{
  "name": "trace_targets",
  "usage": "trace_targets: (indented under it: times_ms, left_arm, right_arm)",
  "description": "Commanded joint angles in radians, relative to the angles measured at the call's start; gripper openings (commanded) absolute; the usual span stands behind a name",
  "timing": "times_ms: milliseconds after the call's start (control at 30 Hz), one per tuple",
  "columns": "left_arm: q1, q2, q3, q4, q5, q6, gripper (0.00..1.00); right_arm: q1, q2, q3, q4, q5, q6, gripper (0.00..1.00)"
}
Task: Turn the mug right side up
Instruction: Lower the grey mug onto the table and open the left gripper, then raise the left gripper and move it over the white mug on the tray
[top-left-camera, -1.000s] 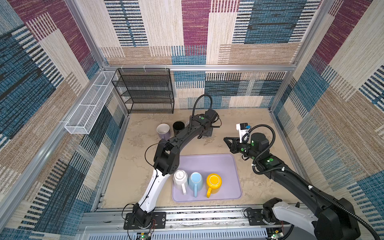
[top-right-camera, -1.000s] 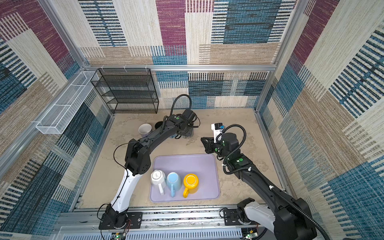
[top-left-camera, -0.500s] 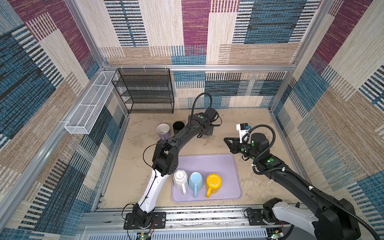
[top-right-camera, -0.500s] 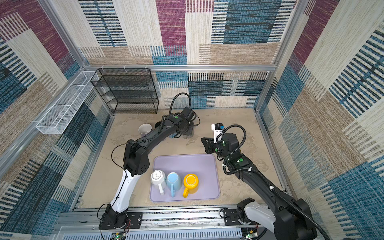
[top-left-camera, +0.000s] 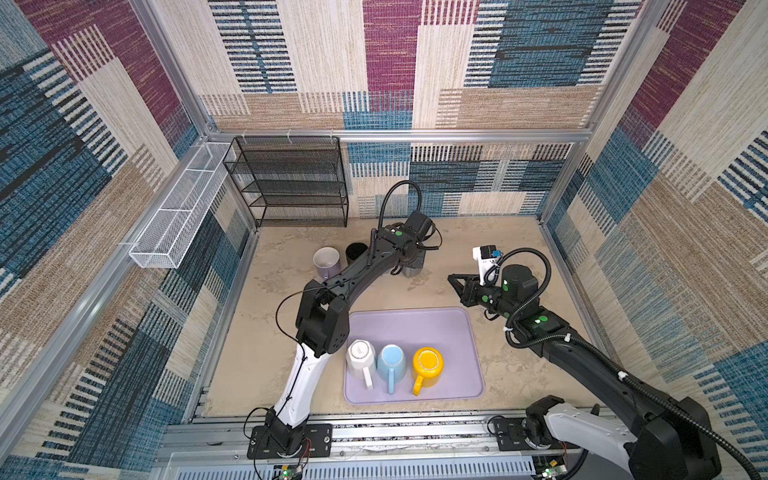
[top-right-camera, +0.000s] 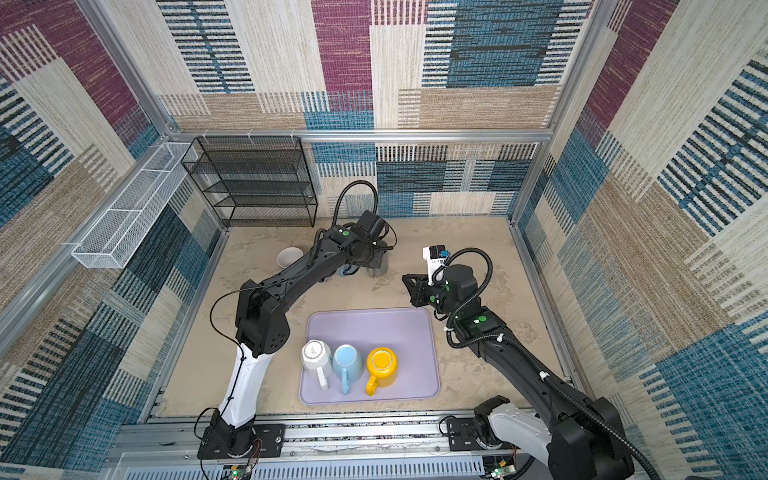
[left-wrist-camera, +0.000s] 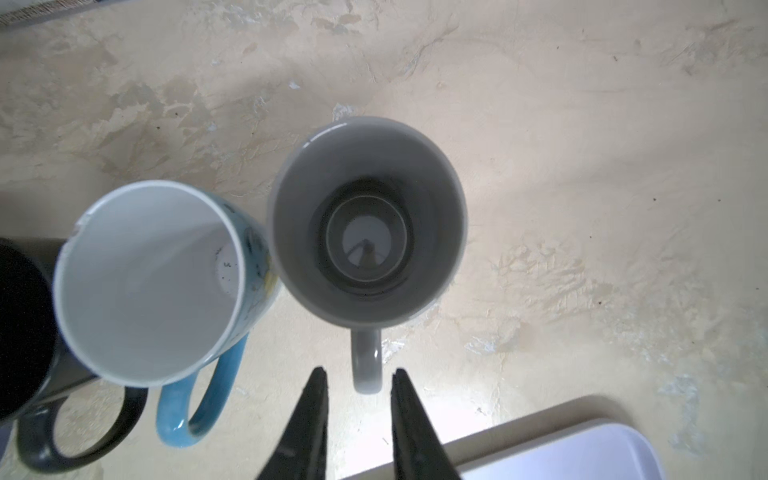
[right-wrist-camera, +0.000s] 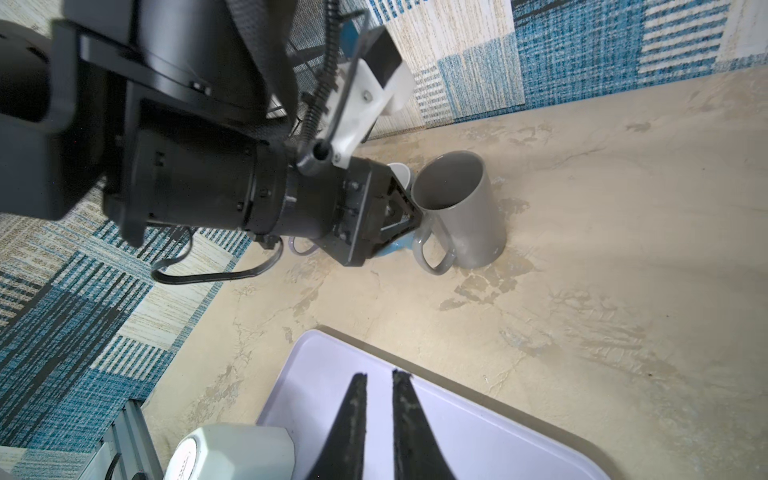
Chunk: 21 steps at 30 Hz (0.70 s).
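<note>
**Operator:** Where does the mug stand?

**Spotter:** Your grey mug (left-wrist-camera: 368, 220) is on the bench (top-left-camera: 478, 241), near the middle of its back edge. It is upright with its mouth up, and the base looks flat. A blue-handled mug (left-wrist-camera: 149, 282) stands just beside it, with a black mug (left-wrist-camera: 25, 316) beyond that.

**Operator:** And my claws?

**Spotter:** Your left claw (left-wrist-camera: 358, 370) is set narrow, already up and clear of the handle (left-wrist-camera: 366, 357). Bench shows on both sides of the handle, so I judge you are not clamping it. Your right claw (right-wrist-camera: 376, 376) is pinched almost together with nothing in it. It hangs near the back of the tray (top-left-camera: 415, 328), well apart from the mug.

**Operator:** So how much is done?

**Spotter:** The turn itself looks finished. What is left, I'd say, is to draw your left claw away without nudging the mug into its neighbour. On the tray by the front edge, the white mug (top-left-camera: 360, 353) shows its base upward. I cannot read the blue mug (top-left-camera: 391, 360) or the yellow mug (top-left-camera: 428, 360) for certain from above, so you may have more to flip if they count
</note>
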Motion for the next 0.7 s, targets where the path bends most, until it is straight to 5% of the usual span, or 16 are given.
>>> trace_targets:
  times_ms: [0,667]
  left_arm:
    - [0.001,-0.047,-0.027,0.014,-0.033,0.001,0.24]
    - [0.012,-0.491,-0.466,0.006,-0.080,0.022,0.29]
  right_arm:
    - [0.000,0.008,0.015,-0.001,0.019,-0.011,0.18]
    - [0.000,0.089,0.015,0.026,0.046,-0.040,0.21]
